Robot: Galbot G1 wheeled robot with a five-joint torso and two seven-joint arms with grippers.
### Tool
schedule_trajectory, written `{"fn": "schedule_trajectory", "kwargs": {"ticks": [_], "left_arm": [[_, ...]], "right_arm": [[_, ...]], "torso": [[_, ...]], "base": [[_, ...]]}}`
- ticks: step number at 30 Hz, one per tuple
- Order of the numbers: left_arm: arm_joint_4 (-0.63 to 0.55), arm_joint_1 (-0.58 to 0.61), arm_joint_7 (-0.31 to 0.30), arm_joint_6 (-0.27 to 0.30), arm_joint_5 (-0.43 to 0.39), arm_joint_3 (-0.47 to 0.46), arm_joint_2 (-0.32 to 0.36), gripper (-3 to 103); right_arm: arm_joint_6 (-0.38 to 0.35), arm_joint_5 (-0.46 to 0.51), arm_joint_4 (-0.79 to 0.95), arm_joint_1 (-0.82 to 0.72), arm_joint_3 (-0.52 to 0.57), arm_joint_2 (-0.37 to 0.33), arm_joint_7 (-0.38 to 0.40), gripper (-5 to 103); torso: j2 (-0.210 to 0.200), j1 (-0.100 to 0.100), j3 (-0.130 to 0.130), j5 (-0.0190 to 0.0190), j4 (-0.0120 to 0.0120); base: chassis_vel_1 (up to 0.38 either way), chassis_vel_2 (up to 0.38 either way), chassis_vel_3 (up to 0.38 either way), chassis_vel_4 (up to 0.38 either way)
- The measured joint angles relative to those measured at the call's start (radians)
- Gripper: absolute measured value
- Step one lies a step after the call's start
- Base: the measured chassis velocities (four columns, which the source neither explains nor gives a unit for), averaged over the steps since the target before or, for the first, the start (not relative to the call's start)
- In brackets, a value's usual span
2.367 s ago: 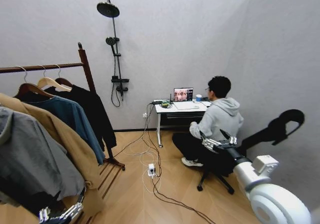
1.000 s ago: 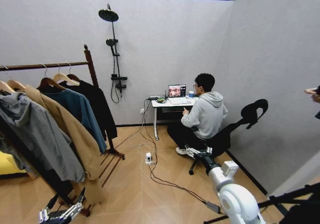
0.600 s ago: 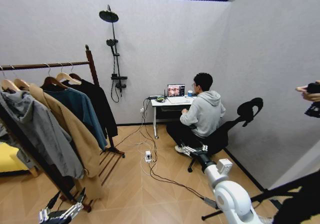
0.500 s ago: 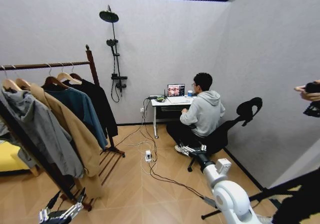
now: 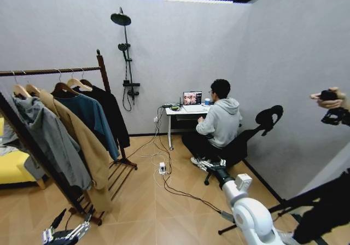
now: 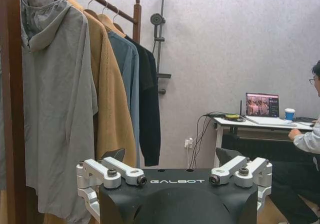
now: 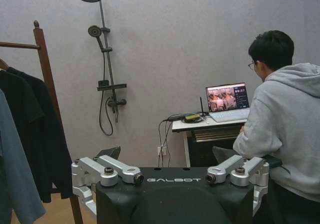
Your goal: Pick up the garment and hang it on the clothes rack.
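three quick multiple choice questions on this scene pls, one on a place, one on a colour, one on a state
1. What hangs nearest the clothes rack post by the shower?
A black top
B white dress
C red scarf

2. What colour is the long coat beside the blue shirt?
A white
B tan
C green

3. The left gripper and right gripper are:
A shut on hangers
B holding a coat
C open, empty

Answers: 1 A, it hangs last before the post. 2 B, plainly tan fabric. 3 C, both wrist views show spread fingers holding nothing.
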Motion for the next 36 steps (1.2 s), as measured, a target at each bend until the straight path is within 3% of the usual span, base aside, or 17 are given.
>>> {"fn": "schedule_trajectory", "kwargs": {"ticks": [36], "left_arm": [[0.0, 0.0, 0.0, 0.0, 0.0, 0.0, 0.0, 100]], "right_arm": [[-0.035, -0.069, 0.078, -0.063, -0.009, -0.002, 0.033, 100]], "torso": [[0.0, 0.0, 0.0, -0.0001, 0.0002]], "base": [[0.095, -0.096, -0.097, 0.098]]}}
